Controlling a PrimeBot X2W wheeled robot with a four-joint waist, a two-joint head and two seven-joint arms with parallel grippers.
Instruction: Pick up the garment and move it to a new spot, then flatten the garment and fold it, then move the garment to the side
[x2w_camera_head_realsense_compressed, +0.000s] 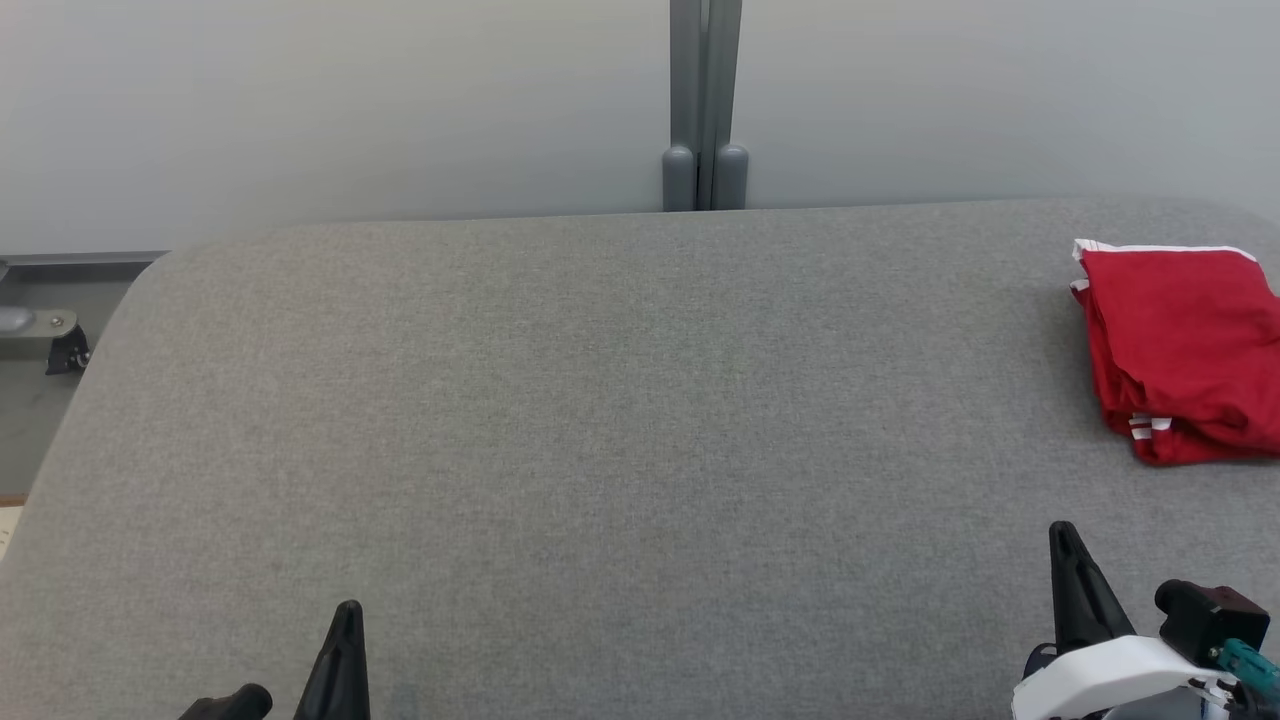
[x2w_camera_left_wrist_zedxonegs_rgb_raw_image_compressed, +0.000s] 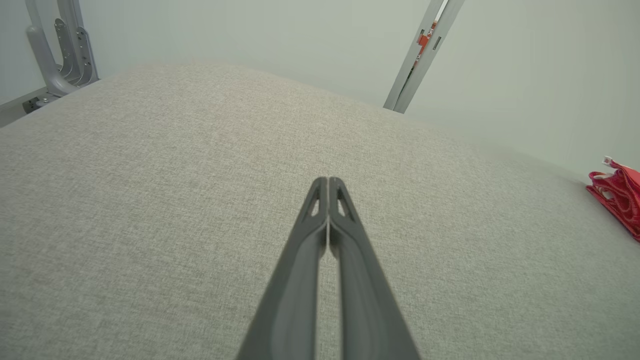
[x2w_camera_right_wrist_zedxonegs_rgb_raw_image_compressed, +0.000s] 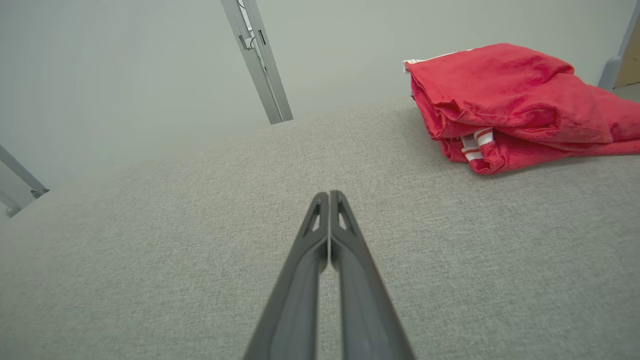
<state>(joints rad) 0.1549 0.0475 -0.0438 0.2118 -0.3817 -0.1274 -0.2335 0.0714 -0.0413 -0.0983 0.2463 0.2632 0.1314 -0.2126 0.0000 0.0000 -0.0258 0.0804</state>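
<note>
At the far right of the grey fabric-covered table (x2w_camera_head_realsense_compressed: 560, 400), the red garment with white trim (x2w_camera_head_realsense_compressed: 1180, 350) lies folded in a compact stack that runs past the head view's right edge. The left gripper (x2w_camera_left_wrist_zedxonegs_rgb_raw_image_compressed: 328, 182) and the right gripper (x2w_camera_right_wrist_zedxonegs_rgb_raw_image_compressed: 329, 196) both have their fingers pressed together on nothing, low over the near part of the table and well apart from the cloth. Judging by this, the fold and the move to the side look done, so the step in hand is to leave the stack undisturbed. Any further shift would call for the right gripper, the nearer one, to open first and take all layers at the near edge so the fold does not slide apart. The table's weave is even and bare across its middle, with a rounded far corner. Behind it stand a plain pale wall (x2w_camera_head_realsense_compressed: 300, 100) and a grey upright post (x2w_camera_head_realsense_compressed: 704, 100)
</note>
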